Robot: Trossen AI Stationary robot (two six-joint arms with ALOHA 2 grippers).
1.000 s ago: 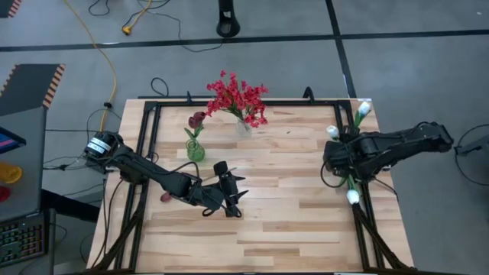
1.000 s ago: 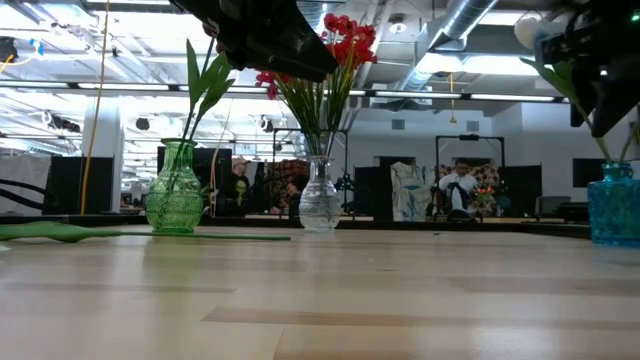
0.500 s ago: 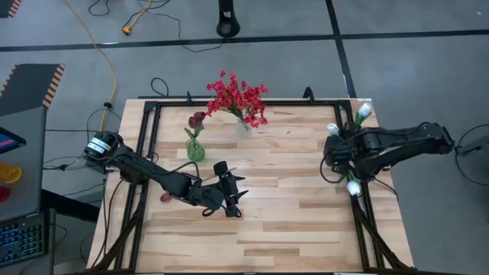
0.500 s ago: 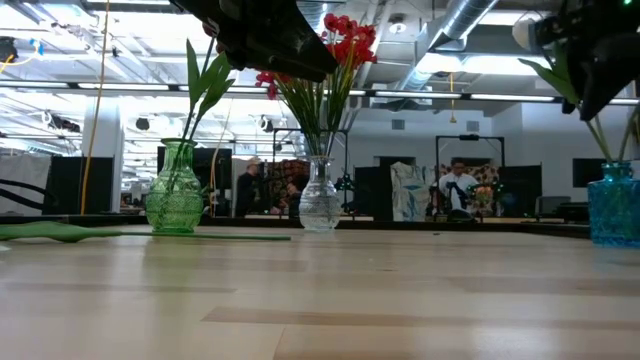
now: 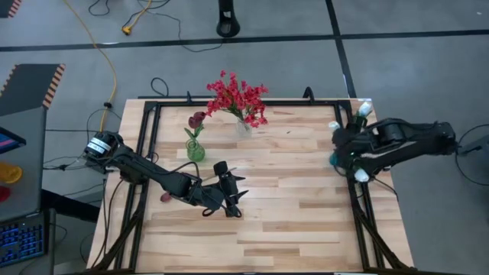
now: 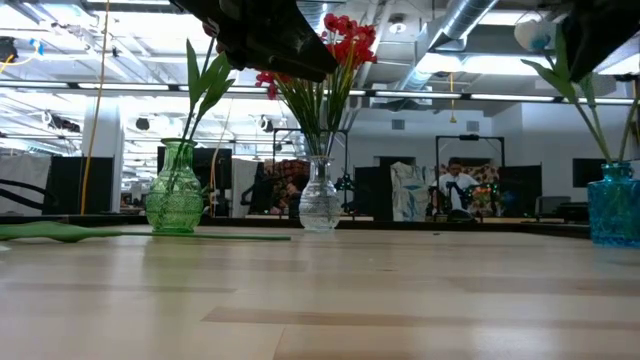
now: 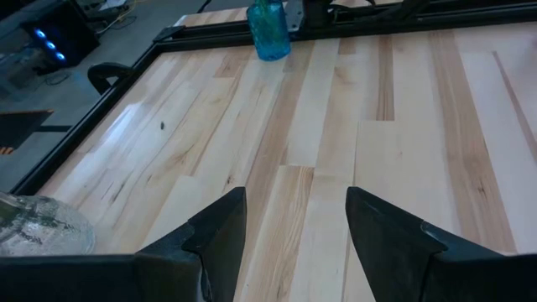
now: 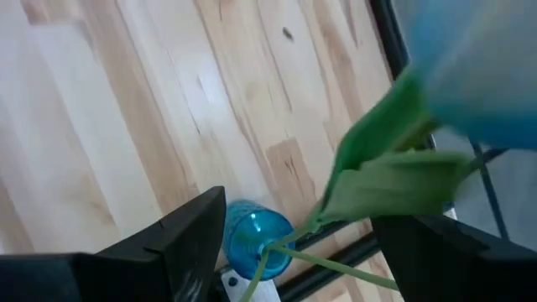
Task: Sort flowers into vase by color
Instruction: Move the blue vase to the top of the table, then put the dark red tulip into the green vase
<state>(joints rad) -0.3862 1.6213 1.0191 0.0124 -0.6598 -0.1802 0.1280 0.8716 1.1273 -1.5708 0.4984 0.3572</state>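
White tulip buds (image 5: 363, 109) on green stems stand in the blue vase (image 8: 252, 242) at the table's right edge, directly under the right gripper (image 8: 294, 243), whose fingers are partly spread with green stems between them. Red sprays (image 5: 237, 97) fill the clear vase (image 6: 319, 197) and a maroon bud (image 5: 198, 119) the green vase (image 6: 175, 190). Near the table's middle, the left gripper (image 7: 294, 239) hangs with fingers apart, empty.

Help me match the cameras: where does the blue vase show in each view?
High view: blue vase mostly hidden under the right arm, at the table's right edge.
Low view: far right.
Left wrist view: top centre.
Right wrist view: bottom.
Shared landmark: the black table frame.
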